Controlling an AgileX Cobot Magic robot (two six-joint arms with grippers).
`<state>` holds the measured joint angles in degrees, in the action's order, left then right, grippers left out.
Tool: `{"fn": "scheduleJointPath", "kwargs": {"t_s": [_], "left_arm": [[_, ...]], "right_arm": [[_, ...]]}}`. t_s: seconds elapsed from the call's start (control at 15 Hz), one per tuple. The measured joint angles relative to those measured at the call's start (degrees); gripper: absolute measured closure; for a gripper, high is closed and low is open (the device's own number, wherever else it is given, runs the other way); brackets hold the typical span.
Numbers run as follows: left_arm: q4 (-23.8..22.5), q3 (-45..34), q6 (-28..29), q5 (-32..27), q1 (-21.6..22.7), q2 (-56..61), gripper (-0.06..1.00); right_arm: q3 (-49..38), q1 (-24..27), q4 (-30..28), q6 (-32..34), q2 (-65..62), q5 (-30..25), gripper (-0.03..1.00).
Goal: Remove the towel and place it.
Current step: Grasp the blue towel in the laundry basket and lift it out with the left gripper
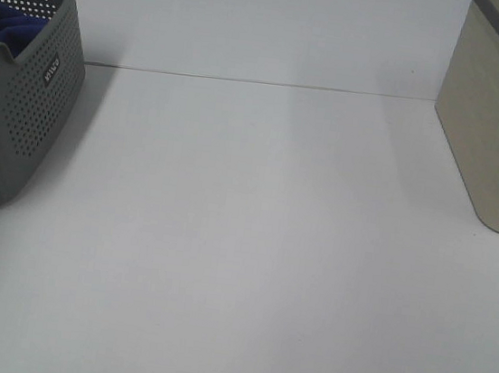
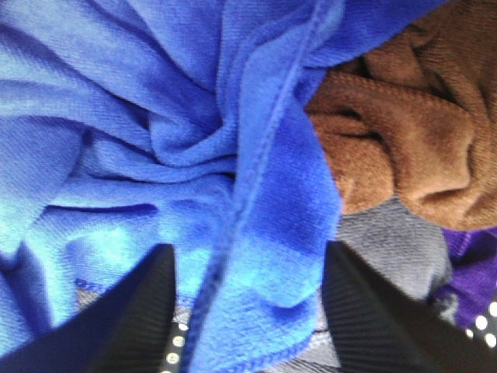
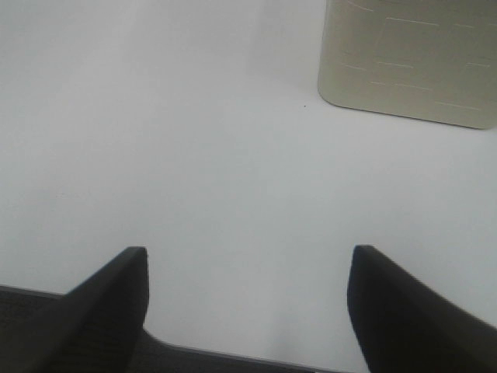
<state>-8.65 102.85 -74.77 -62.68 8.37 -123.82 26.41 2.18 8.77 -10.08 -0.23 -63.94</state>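
The towel, royal-blue plush with a stitched edge, lies crumpled in the grey perforated basket at the table's far left; a bit of its blue shows over the rim. My left gripper is down inside the basket, with its jaws apart on either side of a hanging fold of the towel. A small gap shows beside one finger. The left arm does not show in the exterior high view. Over bare white table, my right gripper stands open with nothing between its fingers.
A brown plush cloth, a grey cloth and a purple one lie beside the towel in the basket. A beige box stands at the table's right side, also seen from the right wrist.
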Motion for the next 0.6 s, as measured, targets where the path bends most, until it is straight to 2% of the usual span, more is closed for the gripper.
{"fn": "scheduleJointPath", "kwargs": {"t_s": [0.07,0.2,0.33,0.6], "left_arm": [[0.0,0.0,0.0,0.0,0.0,0.0,0.59],[0.0,0.0,0.0,-0.1,0.0,0.0,0.87],[0.0,0.0,0.0,-0.2,0.0,0.0,0.94],[0.0,1.4,2.6,-2.5,0.1,0.0,0.94]], "right_arm": [[0.0,0.0,0.0,0.0,0.0,0.0,0.26],[0.0,0.0,0.0,0.0,0.0,0.0,0.26],[0.0,0.0,0.0,0.0,0.0,0.0,0.26],[0.0,0.0,0.0,0.0,0.0,0.0,0.26]]}}
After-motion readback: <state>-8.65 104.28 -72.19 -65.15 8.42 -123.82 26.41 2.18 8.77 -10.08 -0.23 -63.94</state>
